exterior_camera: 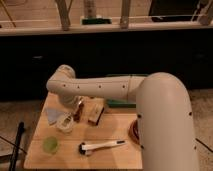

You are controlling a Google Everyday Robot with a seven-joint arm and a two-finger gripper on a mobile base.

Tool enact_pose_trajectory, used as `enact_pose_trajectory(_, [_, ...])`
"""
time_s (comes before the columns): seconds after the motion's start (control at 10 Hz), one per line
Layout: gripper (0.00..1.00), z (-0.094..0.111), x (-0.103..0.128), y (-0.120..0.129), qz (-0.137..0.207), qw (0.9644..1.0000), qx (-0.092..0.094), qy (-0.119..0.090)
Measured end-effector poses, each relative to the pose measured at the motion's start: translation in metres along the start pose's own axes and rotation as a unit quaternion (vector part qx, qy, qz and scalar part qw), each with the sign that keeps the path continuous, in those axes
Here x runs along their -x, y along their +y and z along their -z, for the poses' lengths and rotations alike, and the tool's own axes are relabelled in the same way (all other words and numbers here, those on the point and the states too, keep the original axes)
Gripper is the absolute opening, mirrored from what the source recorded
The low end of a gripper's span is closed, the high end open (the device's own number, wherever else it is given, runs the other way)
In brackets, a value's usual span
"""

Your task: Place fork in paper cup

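The white paper cup (64,122) stands on the left part of the small wooden table (112,157). My arm reaches in from the right, bends at the elbow over the table's back left, and comes down to the gripper (78,111). The gripper hangs just right of and behind the cup's rim. I cannot make out the fork; it is hidden or too slim to tell near the gripper.
A white-handled brush with a black head (102,146) lies at the front middle. A small green cup (50,144) stands front left. A wooden block (95,111) lies beside the gripper and a red-brown bowl (133,131) is at the right edge. A pale sheet (52,115) lies left of the cup.
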Motion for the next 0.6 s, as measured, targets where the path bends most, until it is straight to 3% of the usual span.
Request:
enact_pose_trajectory(0.2, [0.00,0.001,-0.003,-0.007,0.006,1.0000,-0.003,0.001])
enact_pose_trajectory(0.6, [0.00,0.009,0.013,-0.021,0.043,0.9990,0.007,-0.007])
